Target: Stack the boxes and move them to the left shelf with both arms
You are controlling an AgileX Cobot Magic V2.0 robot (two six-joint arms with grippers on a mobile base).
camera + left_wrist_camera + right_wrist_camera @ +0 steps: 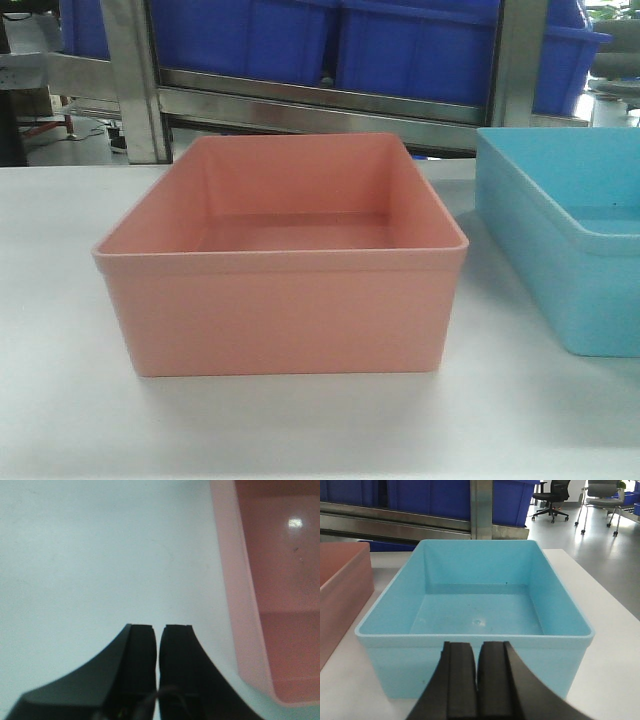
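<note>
- Spreading beneath both grippers, the white tabletop (60, 400) carries two plastic bins side by side, with a strip of bare surface between them.
- Beyond the bins, seen from the right gripper, stands the steel-framed rack (130, 80). Its flat metal bar runs across, and dark blue bins (420, 50) sit above the bar.
- The salmon pink bin (285, 310) lies open-topped just right of the left gripper (158, 645), not touching it. That gripper's fingers are drawn together over bare table, holding nothing.
- The light blue bin (475, 610) sits directly ahead of the right gripper (477, 652), near wall toward the fingertips. Those fingers are pressed together, gripping nothing, and the pink bin lies to their left.
- Office chairs (552, 497) stand far ahead and to the right, on the floor.
</note>
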